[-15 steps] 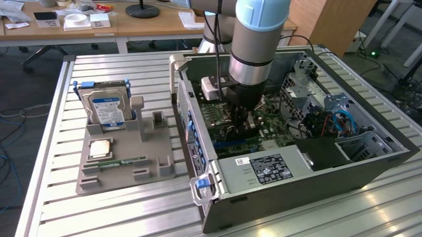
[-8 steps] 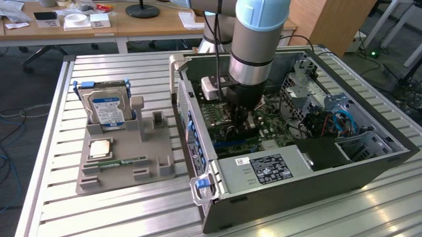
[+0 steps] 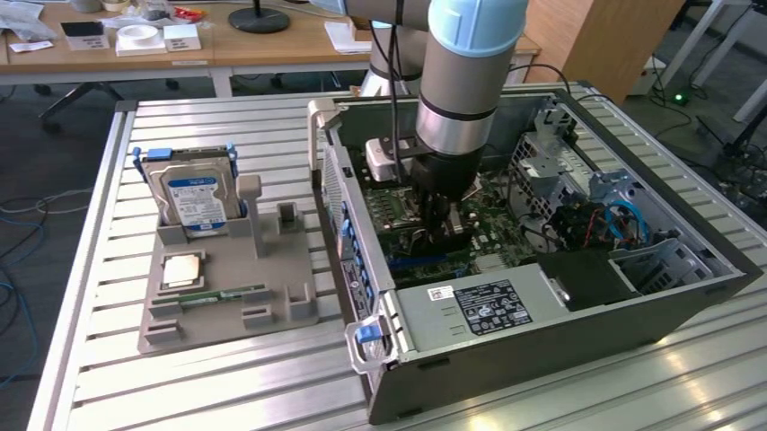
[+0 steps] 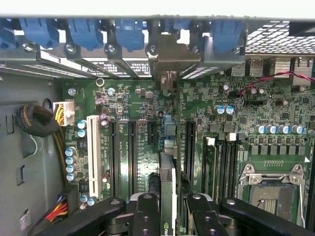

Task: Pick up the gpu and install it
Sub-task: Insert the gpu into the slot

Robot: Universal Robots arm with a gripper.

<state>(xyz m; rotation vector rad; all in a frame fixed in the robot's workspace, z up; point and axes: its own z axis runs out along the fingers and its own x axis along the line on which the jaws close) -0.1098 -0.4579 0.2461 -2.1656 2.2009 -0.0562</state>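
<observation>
Inside the open computer case (image 3: 671, 296), my gripper (image 3: 439, 220) hangs low over the green motherboard (image 3: 504, 229). It is shut on the gpu (image 4: 167, 182), a thin card seen edge-on and standing upright between the black fingers (image 4: 146, 216). The card runs along the board toward the rear of the case. Its metal bracket end (image 4: 169, 61) sits at the row of rear slot openings. The card's lower edge lies over the long black expansion slots (image 4: 132, 147); whether it is seated in one I cannot tell.
On the exterior view's left a grey holder (image 3: 282, 310) carries a silver hard drive (image 3: 198, 202), a green memory stick (image 3: 222, 294) and a square chip (image 3: 182, 269). Blue latches (image 4: 88, 32), a cable bundle (image 4: 34, 123), the processor socket (image 4: 270, 182) and the power supply (image 3: 480, 305) surround the card.
</observation>
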